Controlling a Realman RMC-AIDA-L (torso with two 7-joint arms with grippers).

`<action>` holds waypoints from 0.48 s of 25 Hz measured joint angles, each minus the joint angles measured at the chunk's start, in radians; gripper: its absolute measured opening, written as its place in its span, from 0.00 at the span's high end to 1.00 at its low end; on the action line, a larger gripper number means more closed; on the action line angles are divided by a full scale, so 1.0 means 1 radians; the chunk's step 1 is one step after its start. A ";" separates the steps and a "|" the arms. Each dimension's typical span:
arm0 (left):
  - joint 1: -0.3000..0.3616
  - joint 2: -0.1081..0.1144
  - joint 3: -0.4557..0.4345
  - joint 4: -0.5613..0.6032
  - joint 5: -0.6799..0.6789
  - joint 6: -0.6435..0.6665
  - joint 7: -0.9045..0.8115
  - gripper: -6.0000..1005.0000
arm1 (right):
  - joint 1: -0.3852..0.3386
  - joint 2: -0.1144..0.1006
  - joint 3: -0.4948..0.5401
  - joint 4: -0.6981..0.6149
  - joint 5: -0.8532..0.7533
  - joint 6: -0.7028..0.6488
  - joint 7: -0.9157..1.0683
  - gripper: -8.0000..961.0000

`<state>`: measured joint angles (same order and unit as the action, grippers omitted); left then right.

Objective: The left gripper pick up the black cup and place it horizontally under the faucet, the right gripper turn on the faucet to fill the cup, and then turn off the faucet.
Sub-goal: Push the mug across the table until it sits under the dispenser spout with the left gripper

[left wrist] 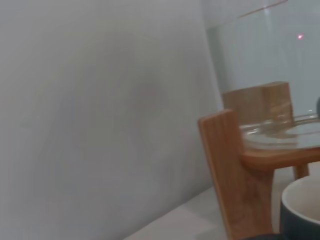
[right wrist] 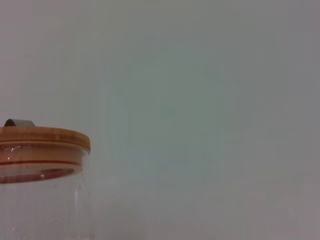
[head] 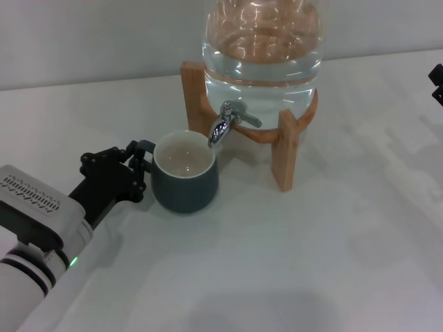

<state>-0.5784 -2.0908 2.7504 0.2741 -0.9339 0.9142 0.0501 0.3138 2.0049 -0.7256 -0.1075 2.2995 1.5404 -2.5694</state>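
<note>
Fingers [head: 140, 160] of our left gripper [head: 138, 162] are clamping the cup's [head: 185, 181] handle, upright under the faucet [head: 225, 124].

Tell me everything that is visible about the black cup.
The black cup is a squat, rounded mug, dark grey outside and cream-white inside, seemingly ceramic. It stands upright on the white table, its open mouth just below the faucet spout. The left gripper is at its handle side; the handle is mostly hidden. No water stream shows.
</note>
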 joint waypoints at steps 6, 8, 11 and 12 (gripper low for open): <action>-0.009 0.000 0.000 0.001 0.047 -0.002 -0.023 0.88 | 0.001 0.000 0.000 0.000 0.000 0.001 0.000 0.13; -0.009 -0.001 0.000 0.003 0.054 -0.002 -0.026 0.88 | 0.001 0.000 0.000 0.000 0.000 0.001 0.000 0.13; -0.009 -0.001 0.000 0.005 0.062 -0.002 -0.028 0.88 | 0.002 0.000 0.000 0.000 0.000 0.001 0.000 0.13; -0.009 -0.001 0.000 0.005 0.066 -0.002 -0.030 0.88 | 0.004 0.000 0.000 0.000 0.000 0.001 0.000 0.13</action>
<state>-0.5876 -2.0923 2.7504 0.2795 -0.8679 0.9125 0.0205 0.3173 2.0049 -0.7256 -0.1074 2.2995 1.5417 -2.5694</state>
